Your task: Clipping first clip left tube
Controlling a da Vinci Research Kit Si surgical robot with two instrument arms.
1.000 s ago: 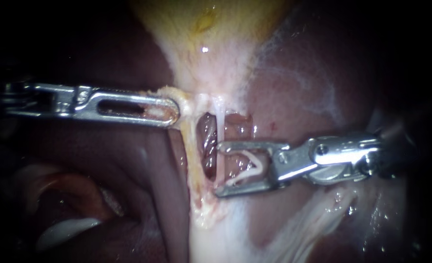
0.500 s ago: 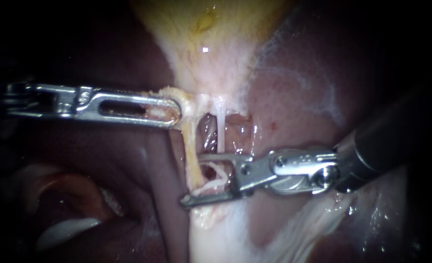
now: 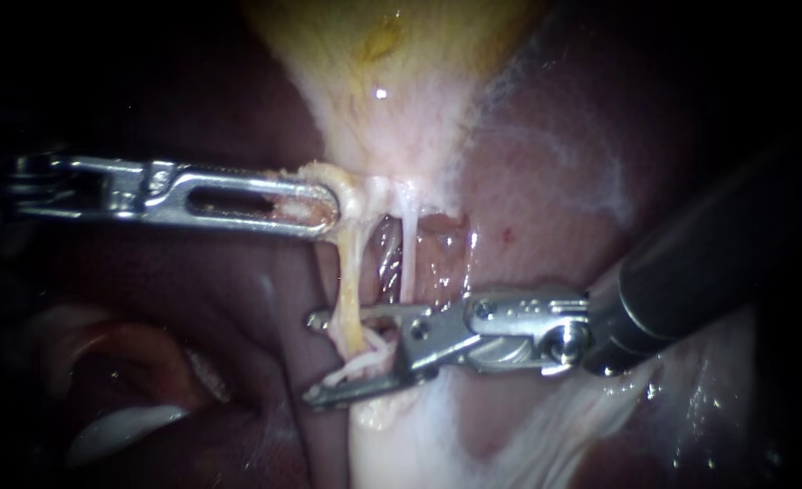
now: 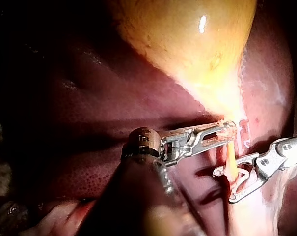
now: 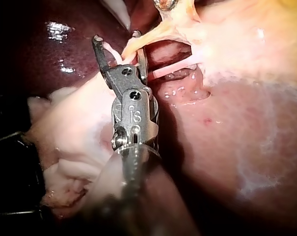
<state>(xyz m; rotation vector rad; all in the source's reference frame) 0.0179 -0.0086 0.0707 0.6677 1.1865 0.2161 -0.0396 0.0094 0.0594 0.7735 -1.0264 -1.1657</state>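
Note:
My left instrument [image 3: 327, 205] comes in level from the left, jaws shut on pale tissue at the gallbladder [image 3: 392, 45] neck; its jaws [image 4: 226, 132] hold the same tissue in the left wrist view. From that neck two tubes run down: the yellowish left tube [image 3: 349, 272] and the thin white right tube [image 3: 407, 258]. My right instrument [image 3: 315, 358] has open jaws carrying a white clip [image 3: 365, 358]. Those jaws straddle the left tube low down. In the right wrist view the open jaws [image 5: 116, 42] flank the yellow tube [image 5: 146, 39].
Dark red liver [image 3: 555, 181] lies right of the tubes and behind them. A hollow with wet tissue [image 3: 385, 258] shows between the two tubes. Pale fatty tissue [image 3: 401, 435] spreads below the right instrument's jaws. Whitish folds [image 3: 120, 426] lie at lower left.
My right instrument has slid left past the right tube, and its open jaws with the clip now stand around the left tube. The left instrument has held its place.

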